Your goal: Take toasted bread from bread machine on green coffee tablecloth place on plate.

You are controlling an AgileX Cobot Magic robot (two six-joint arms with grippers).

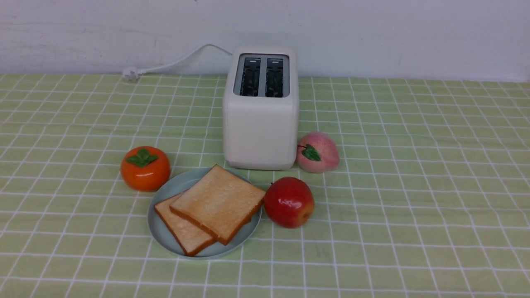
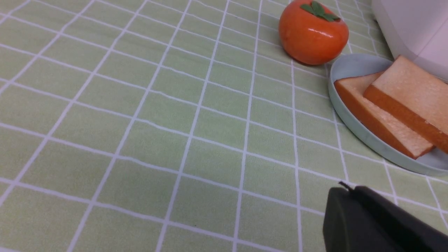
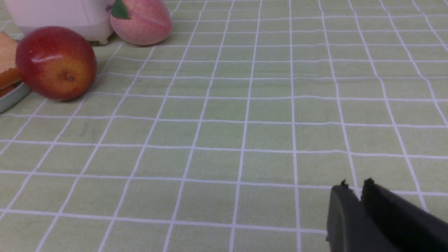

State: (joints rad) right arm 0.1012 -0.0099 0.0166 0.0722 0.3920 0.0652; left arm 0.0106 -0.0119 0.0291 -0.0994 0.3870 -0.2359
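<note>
Both toasted bread slices (image 1: 211, 207) lie overlapped on the plate (image 1: 162, 225) near the desk's front edge; bread machine (image 1: 261, 111) slots empty, so task looks done. Left pincer (image 2: 346, 189) and right pincer (image 3: 355, 185) clenched, empty, parked clear.

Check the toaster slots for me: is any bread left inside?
Both slots of the bread machine look empty in the front view, showing only dark wire guides; their bottoms are hidden. Two slices of toasted bread lie overlapping on the plate.
</note>
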